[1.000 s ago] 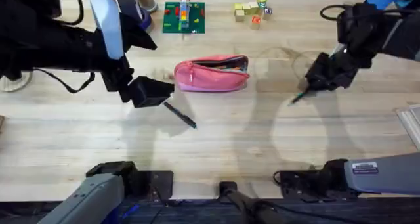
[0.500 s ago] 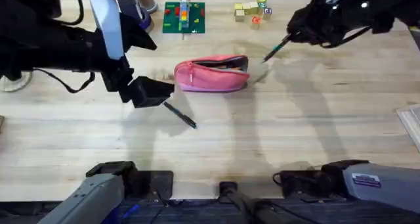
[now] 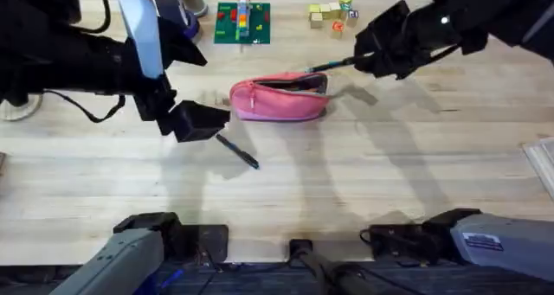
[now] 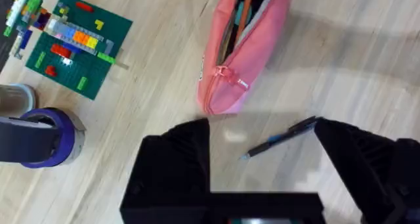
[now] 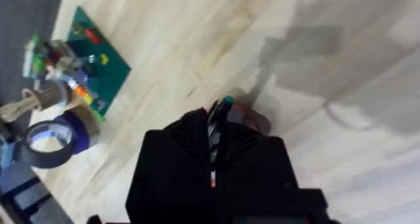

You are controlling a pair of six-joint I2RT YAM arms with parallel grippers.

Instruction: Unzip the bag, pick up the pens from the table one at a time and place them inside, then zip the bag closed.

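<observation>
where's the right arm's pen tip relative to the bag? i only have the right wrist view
Observer: On the overhead, the pen held by the right gripper points at the open end of the bag, its tip just above the opening.
Operator: is the bag unzipped
Observer: Yes. The left wrist view shows the zipper parted, with colored items inside.
Operator: other pen still out?
Observer: It lies on the table, the second pen in front of the bag, near the left gripper, whose fingers are open.

Two pens: one [image 3: 238,151] on bench [image 3: 346,182], one [image 3: 331,64] in right gripper [image 3: 359,60]. One pink pouch [image 3: 279,98]. One tape roll [image 4: 36,137].
</observation>
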